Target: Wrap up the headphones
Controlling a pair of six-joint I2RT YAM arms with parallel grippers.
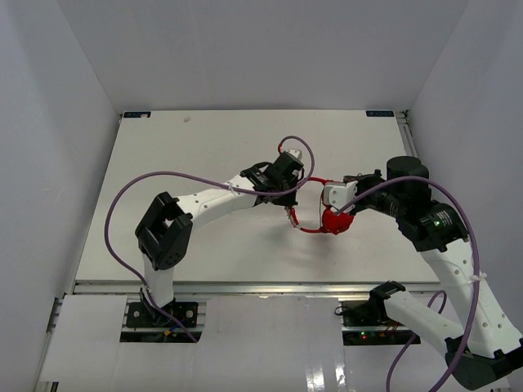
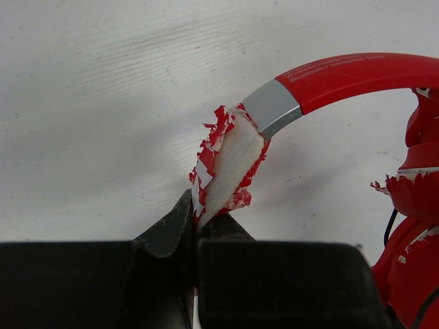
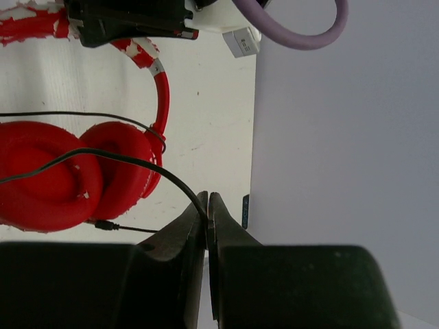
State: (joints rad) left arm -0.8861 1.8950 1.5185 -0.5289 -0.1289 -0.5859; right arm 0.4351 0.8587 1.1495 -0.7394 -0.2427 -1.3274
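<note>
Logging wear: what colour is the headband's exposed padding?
The padding is white, edged by flaking red; clearest in left wrist view.

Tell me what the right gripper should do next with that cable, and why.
Probably sweep the right gripper around the ear cups, laying a loop: it is shut on the black cable, which crosses the cups, while the left gripper pins the headband.

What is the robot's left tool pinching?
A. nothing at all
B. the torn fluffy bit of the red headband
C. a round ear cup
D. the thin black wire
B: the left wrist view shows the left tool shut on the torn, fluffy white headband end of the headphones.
</note>
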